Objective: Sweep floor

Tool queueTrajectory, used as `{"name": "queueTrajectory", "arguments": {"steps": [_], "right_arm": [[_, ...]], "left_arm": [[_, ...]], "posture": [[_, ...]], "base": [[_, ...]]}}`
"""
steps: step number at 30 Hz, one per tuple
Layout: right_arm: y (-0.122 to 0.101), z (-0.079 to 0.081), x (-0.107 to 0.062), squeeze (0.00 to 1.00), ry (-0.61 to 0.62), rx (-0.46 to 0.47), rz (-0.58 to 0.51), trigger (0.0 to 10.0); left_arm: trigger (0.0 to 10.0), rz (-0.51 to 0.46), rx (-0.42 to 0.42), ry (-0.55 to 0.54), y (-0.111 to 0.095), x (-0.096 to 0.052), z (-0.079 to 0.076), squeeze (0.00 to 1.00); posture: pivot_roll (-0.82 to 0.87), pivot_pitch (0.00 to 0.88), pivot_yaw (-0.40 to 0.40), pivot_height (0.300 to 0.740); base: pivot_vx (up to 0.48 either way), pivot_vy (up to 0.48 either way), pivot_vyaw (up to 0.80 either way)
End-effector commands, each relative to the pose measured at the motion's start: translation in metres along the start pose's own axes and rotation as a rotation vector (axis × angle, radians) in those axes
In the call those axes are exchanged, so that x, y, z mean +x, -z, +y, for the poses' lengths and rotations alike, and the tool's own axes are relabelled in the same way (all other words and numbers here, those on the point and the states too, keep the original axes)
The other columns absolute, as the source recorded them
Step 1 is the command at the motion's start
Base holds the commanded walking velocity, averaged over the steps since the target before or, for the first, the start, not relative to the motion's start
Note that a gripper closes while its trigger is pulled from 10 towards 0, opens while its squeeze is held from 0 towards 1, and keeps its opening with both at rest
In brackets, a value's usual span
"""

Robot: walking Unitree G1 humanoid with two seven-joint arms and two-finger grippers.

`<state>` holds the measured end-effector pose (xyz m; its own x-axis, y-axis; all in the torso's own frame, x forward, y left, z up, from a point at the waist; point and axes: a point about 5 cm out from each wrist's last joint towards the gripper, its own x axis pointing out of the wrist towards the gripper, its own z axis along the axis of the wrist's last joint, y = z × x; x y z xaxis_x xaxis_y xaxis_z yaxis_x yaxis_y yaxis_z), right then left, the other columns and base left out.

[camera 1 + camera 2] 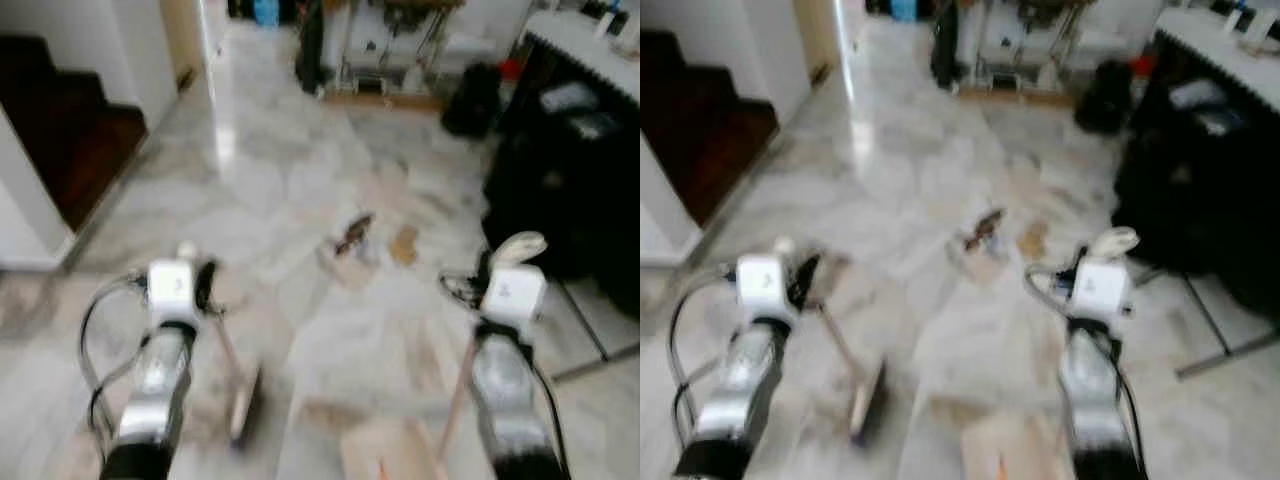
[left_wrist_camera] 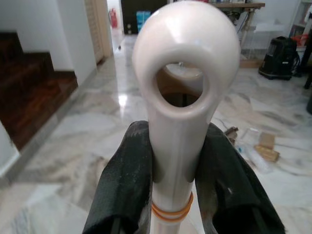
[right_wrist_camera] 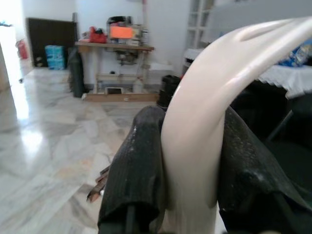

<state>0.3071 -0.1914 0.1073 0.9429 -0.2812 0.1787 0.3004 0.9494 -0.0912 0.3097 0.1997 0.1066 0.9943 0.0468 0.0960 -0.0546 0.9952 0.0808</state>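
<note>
Left pincer [image 2: 178, 187] clamped on white broom handle [image 2: 183, 97], right pincer [image 3: 192, 165] clamped on cream dustpan handle [image 3: 214, 112], litter [image 1: 375, 240] ahead on marble floor [image 1: 280, 180]

glossy marble floor [image 1: 300, 180], smooth plastic handle [image 2: 183, 92]

Head views blurred w/ motion; floor debris [image 1: 355, 236] indistinct, dustpan [image 1: 385, 452] cut by frame edge.

Dark stairs [image 1: 70, 120] at left; black table [image 1: 570, 150] at right; wooden bench [image 3: 114, 48] beyond.
</note>
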Motion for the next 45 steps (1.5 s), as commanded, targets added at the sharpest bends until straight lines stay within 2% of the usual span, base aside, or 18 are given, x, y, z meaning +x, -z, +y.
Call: {"name": "queueTrajectory", "arguments": {"steps": [1, 15, 45], "right_arm": [[-0.004, -0.011, 0.003, 0.0, 0.035, -0.004, -0.021, 10.0], [-0.005, -0.011, 0.004, 0.0, 0.042, 0.01, -0.028, 10.0], [-0.009, -0.008, 0.007, 0.0, 0.029, 0.019, -0.046, 10.0]], "left_arm": [[10.0, -0.046, 0.01, 0.021, -0.009, 0.004, -0.007, 0.0], [10.0, -0.046, -0.01, 0.051, -0.008, 0.004, -0.019, 0.0], [10.0, -0.047, -0.005, 0.038, -0.009, 0.005, -0.015, 0.0]], "posture": [[-0.03, 0.0, -0.019, 0.74], [-0.04, 0.0, -0.016, 0.74], [-0.04, 0.0, -0.013, 0.74]], "base": [[0.341, 0.0, 0.0], [0.343, 0.0, 0.0], [0.344, 0.0, 0.0]]}}
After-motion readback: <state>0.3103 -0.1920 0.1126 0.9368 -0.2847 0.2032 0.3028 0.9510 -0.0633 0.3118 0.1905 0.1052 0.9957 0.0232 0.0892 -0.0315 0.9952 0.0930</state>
